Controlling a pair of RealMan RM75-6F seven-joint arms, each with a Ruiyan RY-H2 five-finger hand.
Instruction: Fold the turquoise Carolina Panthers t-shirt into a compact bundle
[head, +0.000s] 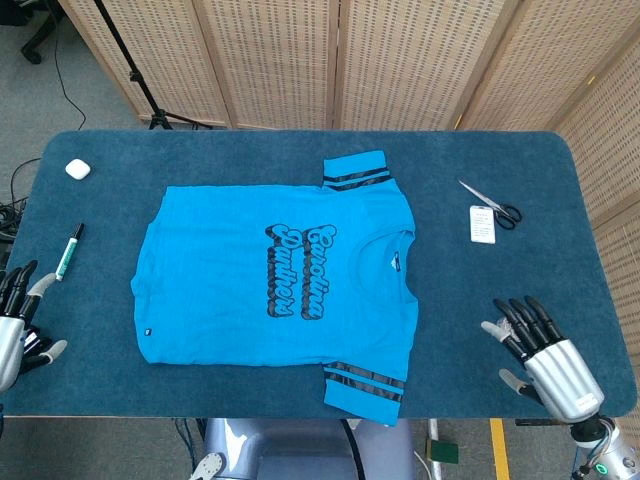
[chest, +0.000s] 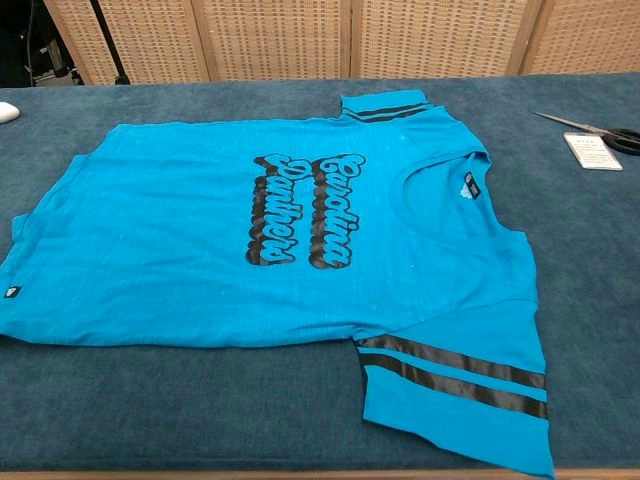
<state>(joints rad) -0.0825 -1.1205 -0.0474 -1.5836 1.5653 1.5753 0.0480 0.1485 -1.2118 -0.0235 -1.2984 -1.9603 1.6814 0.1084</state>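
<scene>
The turquoise t-shirt (head: 270, 280) lies spread flat on the blue table, collar toward the right, black lettering face up; in the chest view the t-shirt (chest: 200, 240) fills most of the frame. Both striped sleeves lie flat, one at the far edge (head: 356, 171) and one at the near edge (head: 365, 382). My right hand (head: 545, 355) hovers near the table's front right, fingers spread, holding nothing, well right of the shirt. At the front left edge my left hand (head: 15, 325) is partly cut off, fingers apart and empty. Neither hand shows in the chest view.
Scissors (head: 490, 205) and a white card (head: 482, 224) lie right of the shirt. A green marker (head: 68, 251) and a small white case (head: 77, 169) lie on the left. Wicker screens stand behind the table (head: 480, 160).
</scene>
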